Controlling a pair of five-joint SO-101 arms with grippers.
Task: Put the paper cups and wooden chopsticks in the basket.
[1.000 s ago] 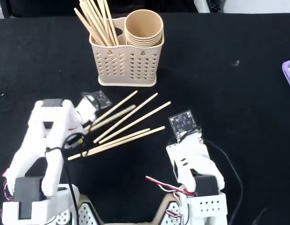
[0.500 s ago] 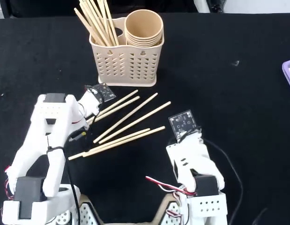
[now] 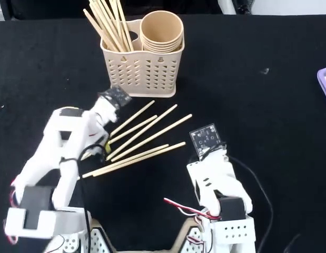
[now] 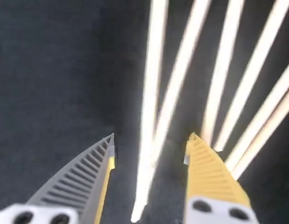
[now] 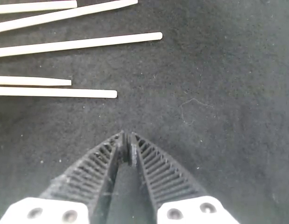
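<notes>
Six loose chopsticks (image 3: 151, 137) lie in front of the one basket (image 3: 141, 74); inside it stand one stack of cups (image 3: 161, 31) and a bundle of sticks (image 3: 107, 21) past counting.

Bright, even light from above falls on the matte black cloth worktop (image 3: 268, 132), which throws back no glare in the high view. The beige perforated plastic basket (image 3: 141, 74) casts barely any shadow. In the left wrist view the pale wooden chopsticks (image 4: 151, 93) blow out to glowing white.
</notes>
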